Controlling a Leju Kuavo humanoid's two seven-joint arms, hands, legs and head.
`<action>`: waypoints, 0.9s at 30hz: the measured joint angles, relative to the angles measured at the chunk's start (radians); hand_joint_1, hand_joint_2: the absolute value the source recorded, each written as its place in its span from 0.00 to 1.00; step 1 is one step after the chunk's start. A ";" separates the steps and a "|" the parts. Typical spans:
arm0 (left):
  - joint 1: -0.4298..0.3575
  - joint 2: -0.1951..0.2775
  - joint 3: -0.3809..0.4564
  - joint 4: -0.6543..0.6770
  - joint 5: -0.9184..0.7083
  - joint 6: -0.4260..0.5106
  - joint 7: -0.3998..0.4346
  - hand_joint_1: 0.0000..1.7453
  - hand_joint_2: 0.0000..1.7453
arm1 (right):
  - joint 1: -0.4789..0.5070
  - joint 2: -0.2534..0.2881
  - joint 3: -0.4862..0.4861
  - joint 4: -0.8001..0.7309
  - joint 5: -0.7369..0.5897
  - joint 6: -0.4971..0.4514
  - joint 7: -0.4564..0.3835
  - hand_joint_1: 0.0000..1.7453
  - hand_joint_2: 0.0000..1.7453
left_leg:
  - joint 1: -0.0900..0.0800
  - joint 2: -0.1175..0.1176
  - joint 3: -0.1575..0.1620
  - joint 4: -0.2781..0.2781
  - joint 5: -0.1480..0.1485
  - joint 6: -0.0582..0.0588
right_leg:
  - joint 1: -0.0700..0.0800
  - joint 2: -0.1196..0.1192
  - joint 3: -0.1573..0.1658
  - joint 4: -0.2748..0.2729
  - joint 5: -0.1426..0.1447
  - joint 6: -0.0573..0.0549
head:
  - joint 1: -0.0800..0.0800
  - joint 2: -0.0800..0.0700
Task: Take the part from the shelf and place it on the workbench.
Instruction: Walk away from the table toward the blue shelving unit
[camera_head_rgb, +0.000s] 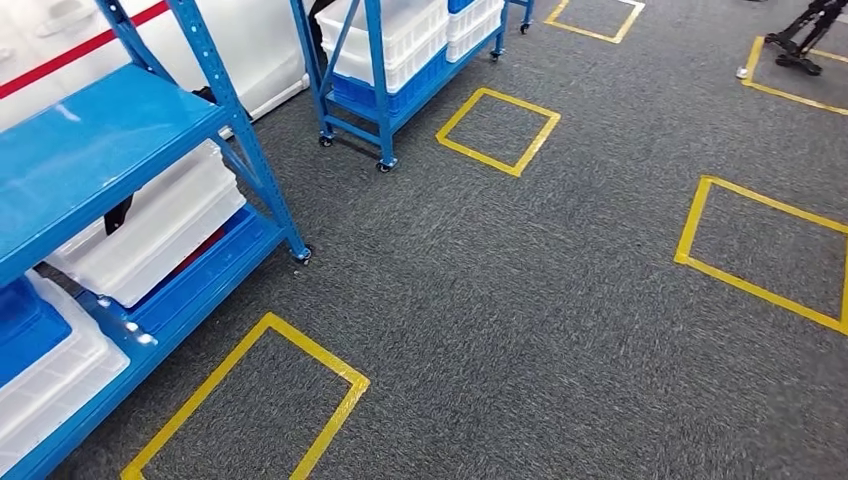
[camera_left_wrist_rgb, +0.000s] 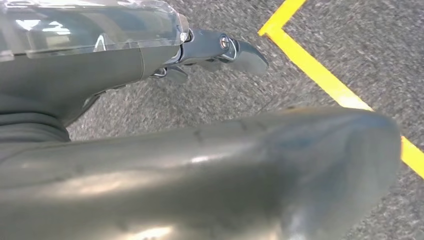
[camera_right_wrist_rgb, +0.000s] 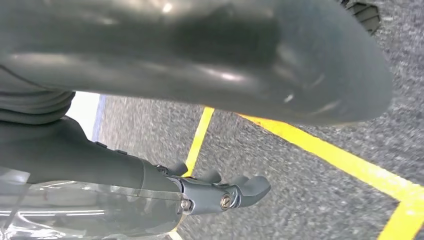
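Currently both hands hang low over grey carpet (camera_head_rgb: 560, 300). Left hand (camera_left_wrist_rgb: 220, 50): fingers extended, apart, holding nothing. Right hand (camera_right_wrist_rgb: 225, 192): same, loose and empty.

Head view: blue shelf (camera_head_rgb: 90, 150) fills the left of the frame, running from lower left up toward centre top; white bins (camera_head_rgb: 160, 225) on its lower tier. Second blue rack (camera_head_rgb: 385, 60) at upper centre. Part itself not identifiable; presumably in a bin. Workbench not seen.

Judgement: shelf lies off the left side, so left hand is nearer. Robot likely needs to turn toward it before any reach.
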 joint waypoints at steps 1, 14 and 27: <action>0.001 0.002 0.000 0.000 0.000 0.001 0.000 0.00 0.00 | -0.002 0.000 -0.002 0.000 0.002 0.001 0.000 0.00 0.00 | 0.000 0.005 0.019 -0.023 0.016 0.000 | 0.001 -0.014 0.000 0.001 0.000 0.000 | 0.000 0.000; -0.001 0.016 0.003 -0.007 -0.010 0.005 -0.003 0.00 0.00 | -0.018 0.002 -0.026 0.001 0.033 0.001 -0.011 0.00 0.00 | -0.004 -0.005 0.154 -0.292 0.126 0.049 | -0.009 0.044 -0.100 0.259 -0.150 0.052 | 0.006 0.000; 0.002 0.022 0.004 -0.008 -0.011 0.003 -0.002 0.00 0.00 | -0.018 0.002 -0.037 0.003 0.038 0.001 -0.006 0.00 0.00 | 0.004 -0.027 0.081 -0.173 0.066 -0.009 | -0.017 0.060 0.003 0.005 0.003 0.013 | -0.001 0.000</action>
